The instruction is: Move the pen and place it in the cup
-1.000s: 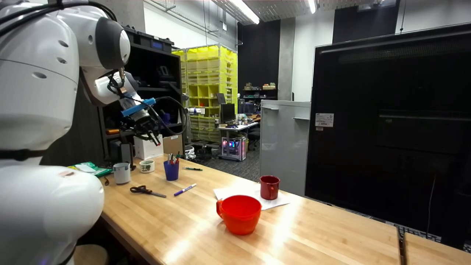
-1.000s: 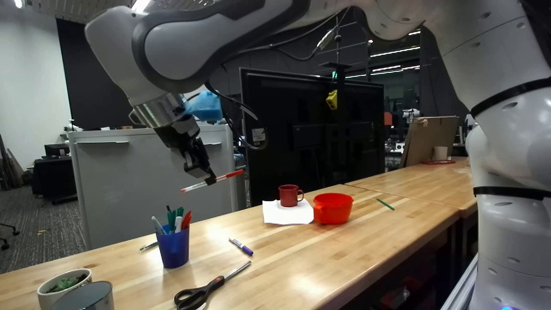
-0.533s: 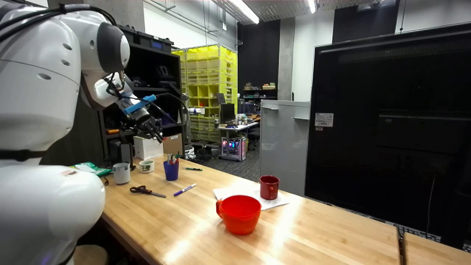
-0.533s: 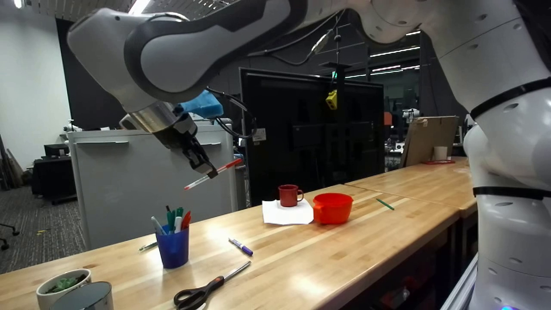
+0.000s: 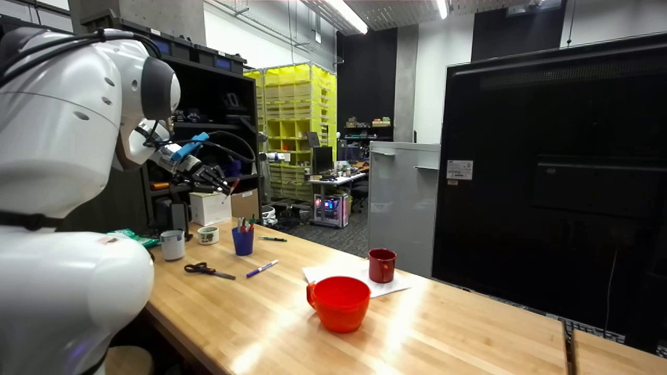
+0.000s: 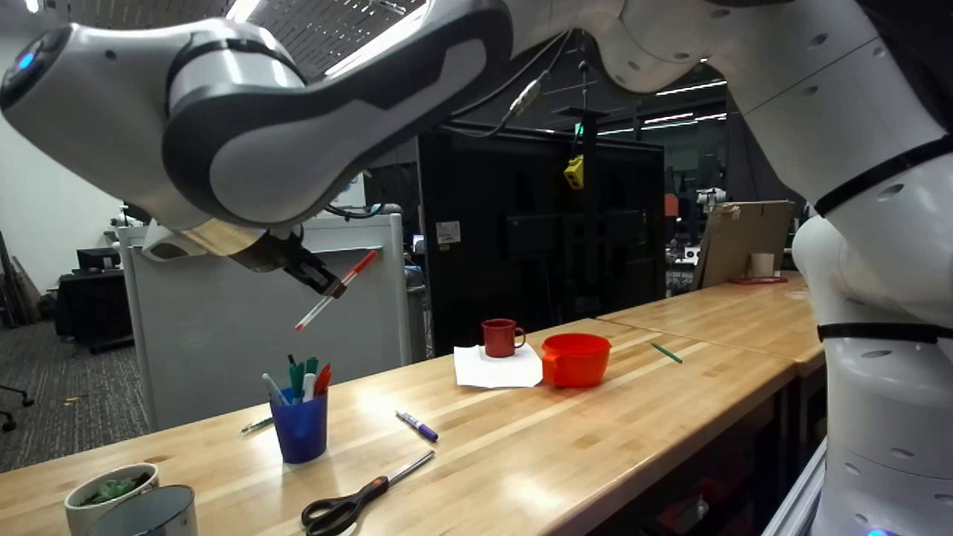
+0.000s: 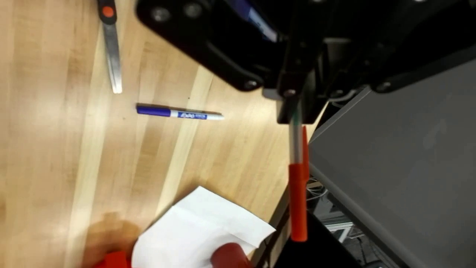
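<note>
Gripping hand (image 6: 337, 289): fingertips nearly together, pinching the barrel of the slim red-capped clear pen (image 7: 298, 201) and nothing else.
Pen: aloft and slanted, cap end up, red tip down; it hangs higher than the tapered blue plastic cup (image 6: 300, 433) and roughly over it in both exterior views, though whether squarely above the mouth I cannot tell.
Pen's lean: could send the tip against the rim or outside it if lowered like this; lining up seems the step in hand, with insertion not yet done.
Pen's barrel: thin and smooth-looking, pinched at one small patch, so a knock at the tip may swivel it.
Cup's mouth: crowded by green, white and orange-red pens (image 6: 297, 380), which could block the tip; pressing on against them might tip the light-looking cup.
Purple-capped white marker (image 7: 180, 113): a smooth cylinder, lying on the glossy, strip-patterned wooden table (image 6: 521, 461).
Black-handled scissors (image 6: 372, 489): flat metal blades, with an orange pivot.
Creased white paper (image 6: 499, 374): flat, matte, carrying the dark red mug (image 6: 499, 339), a straight-sided cylinder with a looped handle.
Bright red handled bowl (image 6: 577, 366): just beside the paper, contact unclear; round, wide-mouthed, narrowing downward, plastic by its look.
</note>
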{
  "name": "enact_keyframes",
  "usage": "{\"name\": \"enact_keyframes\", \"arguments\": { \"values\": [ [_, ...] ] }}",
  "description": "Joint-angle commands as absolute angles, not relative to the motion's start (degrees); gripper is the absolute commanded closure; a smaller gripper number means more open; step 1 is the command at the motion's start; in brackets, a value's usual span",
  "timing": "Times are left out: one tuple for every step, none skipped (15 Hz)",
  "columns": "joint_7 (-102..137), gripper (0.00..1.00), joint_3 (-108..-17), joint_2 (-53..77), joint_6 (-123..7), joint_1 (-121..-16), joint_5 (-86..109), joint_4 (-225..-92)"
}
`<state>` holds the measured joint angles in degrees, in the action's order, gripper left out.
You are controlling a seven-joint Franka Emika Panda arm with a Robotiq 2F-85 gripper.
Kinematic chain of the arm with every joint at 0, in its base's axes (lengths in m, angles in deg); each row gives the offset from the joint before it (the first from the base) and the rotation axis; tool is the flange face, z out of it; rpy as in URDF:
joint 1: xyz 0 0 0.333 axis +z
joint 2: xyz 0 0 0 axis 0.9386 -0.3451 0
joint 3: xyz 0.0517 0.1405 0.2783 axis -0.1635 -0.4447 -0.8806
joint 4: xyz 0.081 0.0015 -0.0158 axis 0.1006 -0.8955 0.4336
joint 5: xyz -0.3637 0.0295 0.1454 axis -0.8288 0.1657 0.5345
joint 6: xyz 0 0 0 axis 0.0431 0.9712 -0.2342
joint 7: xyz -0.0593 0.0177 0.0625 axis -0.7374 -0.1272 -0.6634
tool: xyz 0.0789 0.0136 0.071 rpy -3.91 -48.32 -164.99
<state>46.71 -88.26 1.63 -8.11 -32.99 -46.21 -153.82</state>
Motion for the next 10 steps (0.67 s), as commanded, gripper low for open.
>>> {"name": "enact_keyframes", "arguments": {
  "values": [
    [52.3, 0.98, -86.6, -1.8, -6.0, -29.9, -55.1, -152.1],
    [53.3, 0.98, -86.1, -2.5, -5.7, -29.3, -57.8, -152.4],
    [54.0, 0.98, -85.8, -3.1, -5.9, -29.0, -59.8, -152.7],
    [54.6, 0.98, -85.5, -3.7, -5.8, -28.7, -61.4, -152.8],
    [54.8, 0.98, -85.3, -4.3, -5.8, -28.5, -62.3, -152.9],
    [55.3, 0.98, -85.3, -4.8, -5.8, -28.4, -62.8, -152.9],
    [55.3, 0.98, -85.2, -5.3, -5.7, -28.4, -63.1, -153.0],
    [55.5, 0.98, -85.2, -5.7, -5.4, -28.5, -62.9, -153.0],
    [55.7, 0.98, -85.3, -5.9, -5.1, -28.6, -62.3, -153.1],
    [55.8, 0.98, -85.4, -6.1, -4.7, -28.7, -61.9, -153.1]
  ]
}}
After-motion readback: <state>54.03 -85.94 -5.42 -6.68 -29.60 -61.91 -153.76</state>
